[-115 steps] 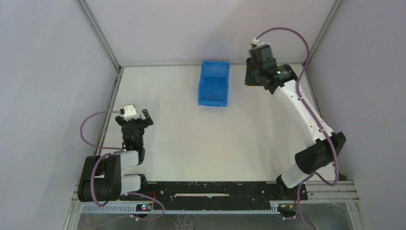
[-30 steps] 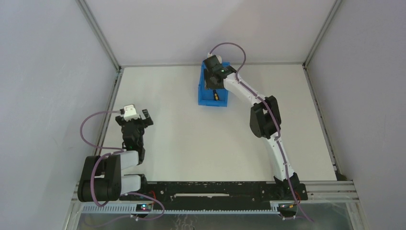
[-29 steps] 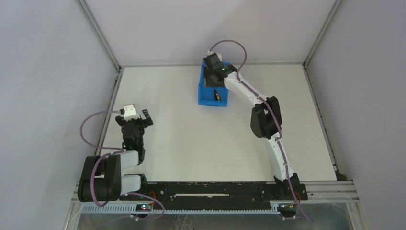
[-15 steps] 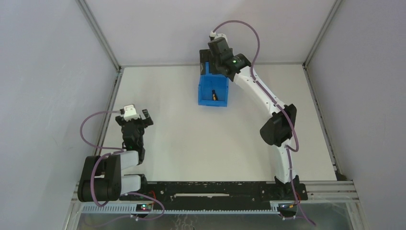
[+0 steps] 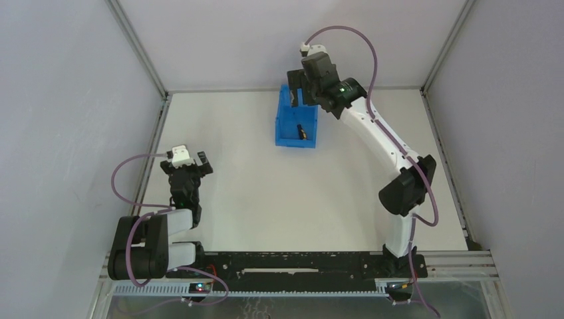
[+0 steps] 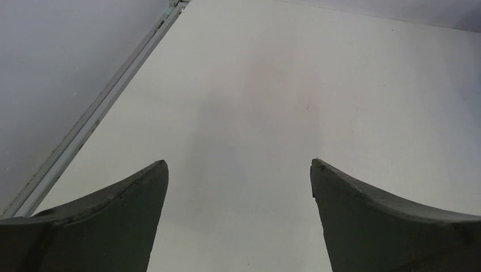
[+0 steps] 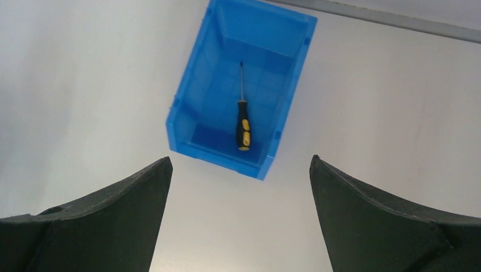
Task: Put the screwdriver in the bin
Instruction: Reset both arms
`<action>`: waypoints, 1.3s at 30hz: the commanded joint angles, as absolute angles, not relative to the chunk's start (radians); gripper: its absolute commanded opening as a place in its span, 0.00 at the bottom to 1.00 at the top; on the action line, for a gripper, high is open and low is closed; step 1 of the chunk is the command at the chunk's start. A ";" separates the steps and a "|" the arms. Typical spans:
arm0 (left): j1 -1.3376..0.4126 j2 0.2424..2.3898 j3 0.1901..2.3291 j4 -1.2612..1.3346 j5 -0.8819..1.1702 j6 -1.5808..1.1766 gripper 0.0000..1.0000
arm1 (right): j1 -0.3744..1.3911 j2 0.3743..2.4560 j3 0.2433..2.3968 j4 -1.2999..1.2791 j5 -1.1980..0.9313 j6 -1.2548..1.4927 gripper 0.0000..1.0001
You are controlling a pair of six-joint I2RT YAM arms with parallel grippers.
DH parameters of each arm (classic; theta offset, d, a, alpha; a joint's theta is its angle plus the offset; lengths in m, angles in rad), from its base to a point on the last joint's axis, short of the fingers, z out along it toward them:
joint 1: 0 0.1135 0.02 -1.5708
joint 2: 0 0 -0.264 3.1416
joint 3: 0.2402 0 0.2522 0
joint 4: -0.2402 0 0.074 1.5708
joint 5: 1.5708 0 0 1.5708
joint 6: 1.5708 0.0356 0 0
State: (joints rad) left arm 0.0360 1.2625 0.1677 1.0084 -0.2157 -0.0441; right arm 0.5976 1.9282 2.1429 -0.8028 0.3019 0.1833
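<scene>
The screwdriver [image 7: 243, 127], black handle with yellow accents and a thin dark shaft, lies flat on the floor of the blue bin [image 7: 195, 73]. In the top view the screwdriver [image 5: 300, 130] shows as a small dark shape near the front of the bin [image 5: 284, 123]. My right gripper [image 7: 239, 164] hangs well above the bin, open, with nothing between its fingers. From above, the right gripper [image 5: 298, 93] sits over the bin's far end. My left gripper [image 5: 195, 165] rests open at the left of the table, far from the bin; the left gripper [image 6: 238, 164] holds nothing.
The white table [image 5: 266, 193] is bounded by grey walls, with a metal frame rail [image 6: 108, 107] along the left edge. The right arm's elbow [image 5: 406, 189] stands over the right side of the table.
The right gripper opened and let go of the screwdriver, which now lies in the bin. The right arm then rose and swung back to the right. The left arm has not moved.
</scene>
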 commanded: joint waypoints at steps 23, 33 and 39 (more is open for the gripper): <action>0.041 1.256 0.197 1.043 -0.228 -0.025 1.00 | 0.082 1.392 1.558 -0.581 -0.026 0.088 1.00; 0.041 1.256 0.197 1.043 -0.227 -0.025 1.00 | 0.014 1.301 1.453 -0.517 -0.057 0.066 1.00; 0.041 1.256 0.198 1.042 -0.228 -0.025 1.00 | 0.013 1.279 1.447 -0.518 -0.071 0.067 1.00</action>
State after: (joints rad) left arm 0.0360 1.2625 0.1677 1.0084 -0.2157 -0.0441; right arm 0.0174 1.3220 1.4471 -0.5602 -0.0490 0.0837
